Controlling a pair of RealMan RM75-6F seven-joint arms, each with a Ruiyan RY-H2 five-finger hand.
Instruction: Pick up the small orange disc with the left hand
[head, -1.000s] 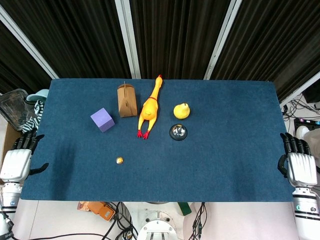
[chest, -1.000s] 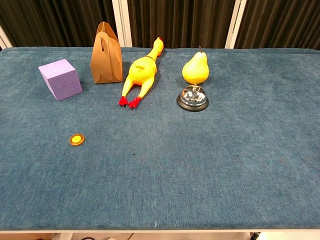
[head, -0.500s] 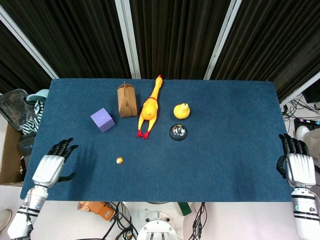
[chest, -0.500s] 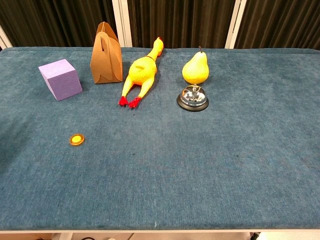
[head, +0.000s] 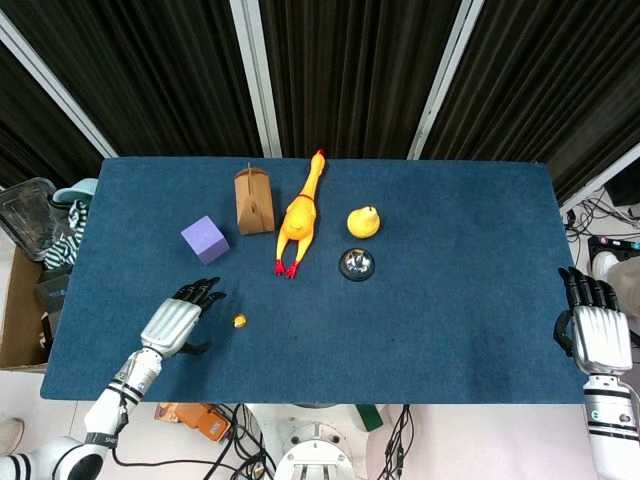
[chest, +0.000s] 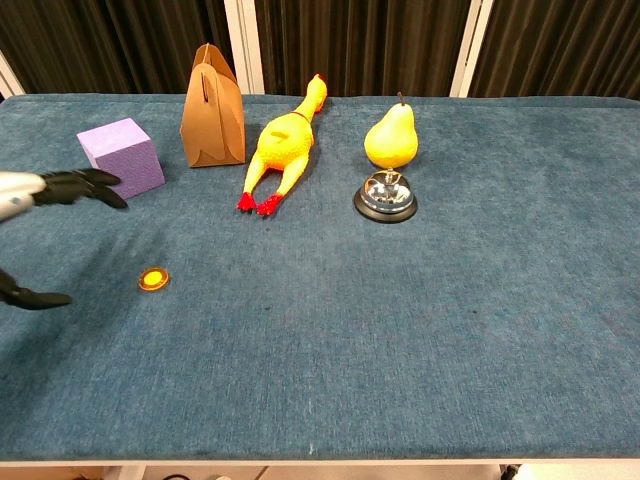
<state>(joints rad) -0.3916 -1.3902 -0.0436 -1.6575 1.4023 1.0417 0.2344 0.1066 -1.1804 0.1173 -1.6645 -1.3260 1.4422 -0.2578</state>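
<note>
Orange disc (head: 239, 321) beside left robot hand (head: 178, 319)

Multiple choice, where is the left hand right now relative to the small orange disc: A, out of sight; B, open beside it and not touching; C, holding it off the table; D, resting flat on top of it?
B: the left hand is open with its fingers spread, and the small orange disc lies apart from it on the table.
</note>
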